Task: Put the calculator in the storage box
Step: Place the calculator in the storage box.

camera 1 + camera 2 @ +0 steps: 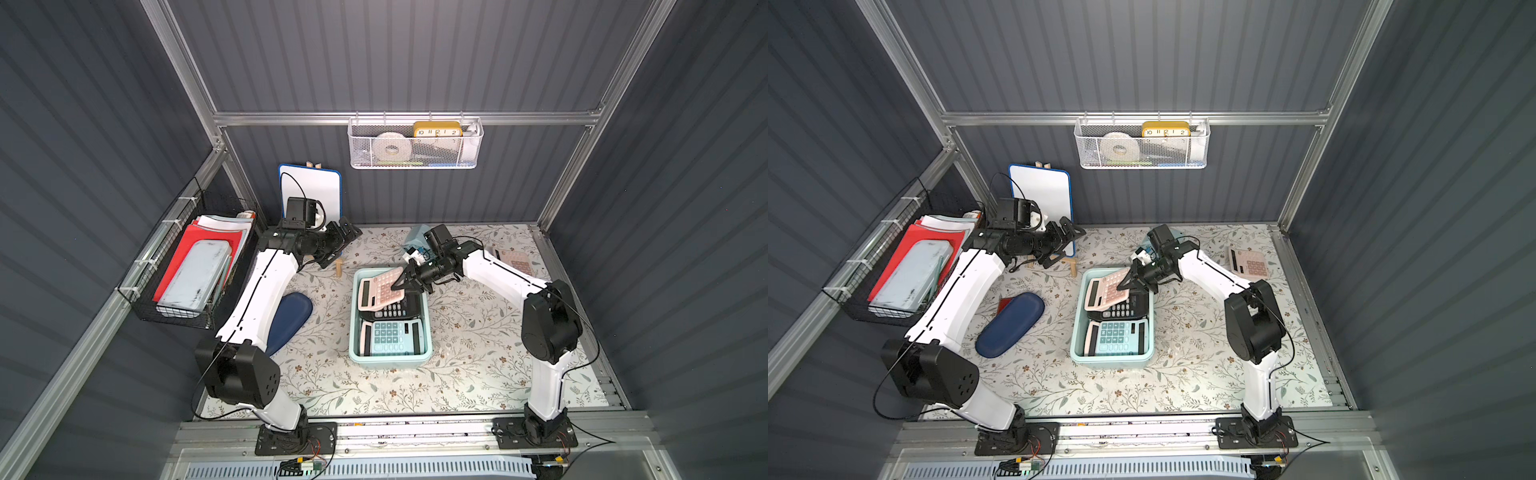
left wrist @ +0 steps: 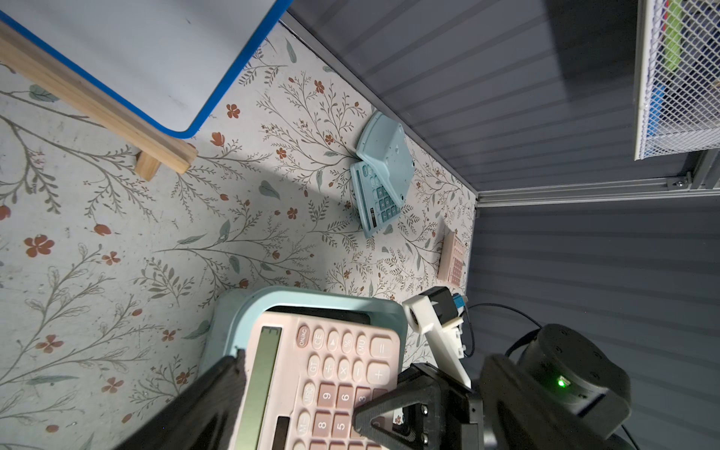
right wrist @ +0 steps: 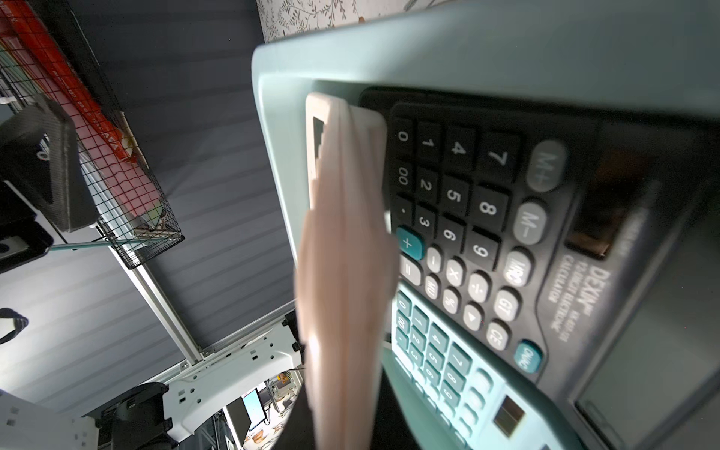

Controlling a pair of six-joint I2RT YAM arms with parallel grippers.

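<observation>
A pink calculator (image 1: 380,291) (image 1: 1104,293) hangs tilted over the far end of the pale mint storage box (image 1: 390,362) (image 1: 1077,328), above a black calculator (image 1: 395,309). My right gripper (image 1: 401,284) is shut on its right edge. In the right wrist view the pink calculator (image 3: 343,272) shows edge-on, with its far end down inside the box rim (image 3: 280,117). A teal calculator (image 1: 388,338) lies in the near half of the box. My left gripper (image 1: 345,249) stands open and empty by the whiteboard, left of the box.
Another pink calculator (image 1: 515,259) lies at the back right and a teal one (image 2: 383,175) leans by the back wall. A whiteboard on an easel (image 1: 311,187), a navy case (image 1: 291,318), a black wire basket (image 1: 195,266) and a white mesh basket (image 1: 415,143) are around.
</observation>
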